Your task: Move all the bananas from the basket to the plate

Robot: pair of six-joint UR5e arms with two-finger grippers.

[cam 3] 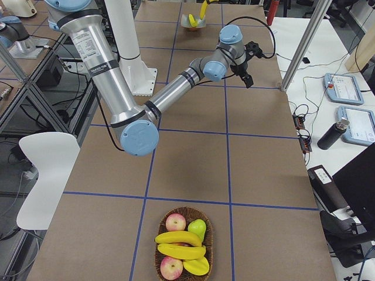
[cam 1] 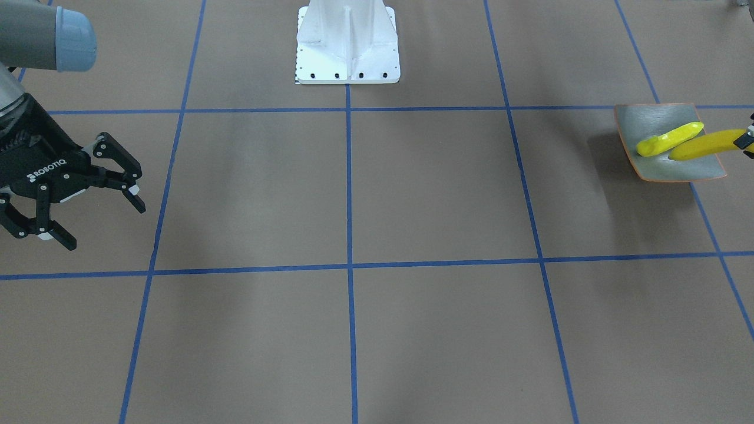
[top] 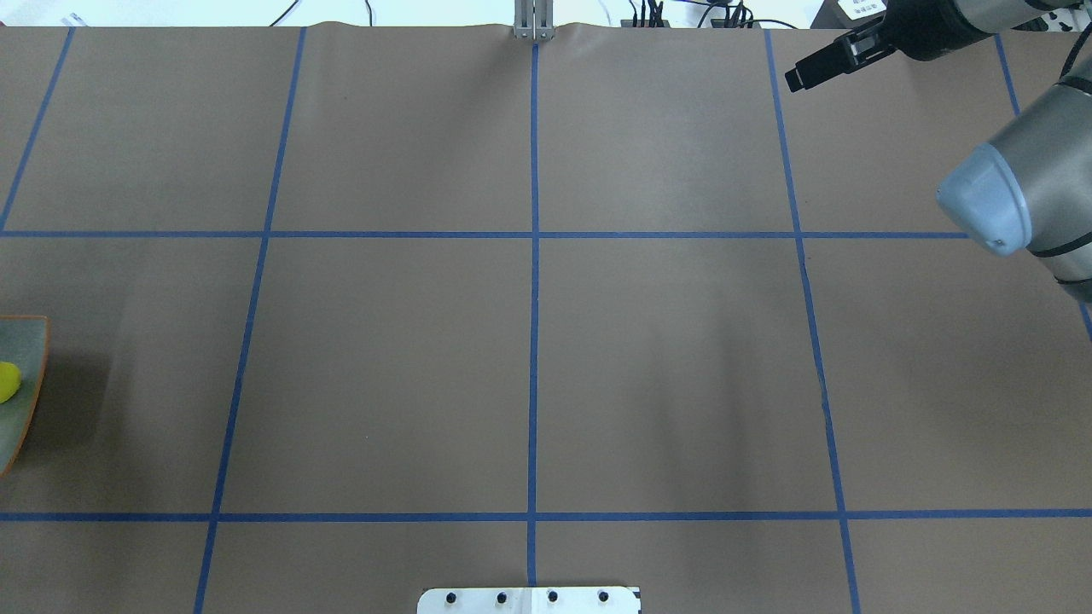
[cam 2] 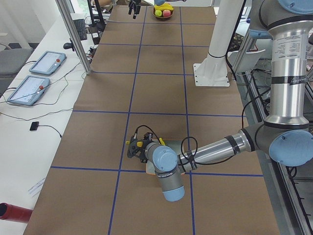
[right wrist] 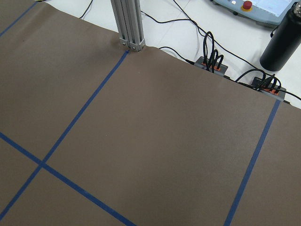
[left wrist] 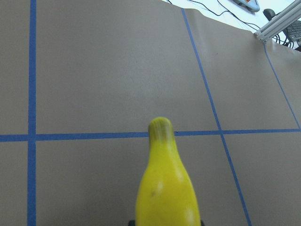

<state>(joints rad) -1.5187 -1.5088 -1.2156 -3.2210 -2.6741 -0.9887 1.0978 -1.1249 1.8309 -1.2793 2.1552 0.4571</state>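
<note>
The grey-green plate (cam 1: 648, 121) with an orange rim lies at the table's end on my left side. A lime-yellow banana (cam 1: 670, 139) rests on it. My left gripper (cam 1: 749, 141) is shut on an orange-yellow banana (cam 1: 704, 145), holding it just over the plate; the left wrist view shows this banana (left wrist: 167, 188) jutting forward from the jaws. At the opposite end stands the wicker basket (cam 3: 161, 225) with two bananas (cam 3: 179, 238) among other fruit. My right gripper (cam 1: 106, 227) hangs open with nothing in it, far from both plate and basket.
Two red apples (cam 3: 175, 222) and a green pear (cam 3: 199, 228) share the basket. The white robot pedestal (cam 1: 347, 44) stands at the table's middle edge. An aluminium post (right wrist: 128, 23) and cables (right wrist: 214, 61) line the far edge near my right gripper.
</note>
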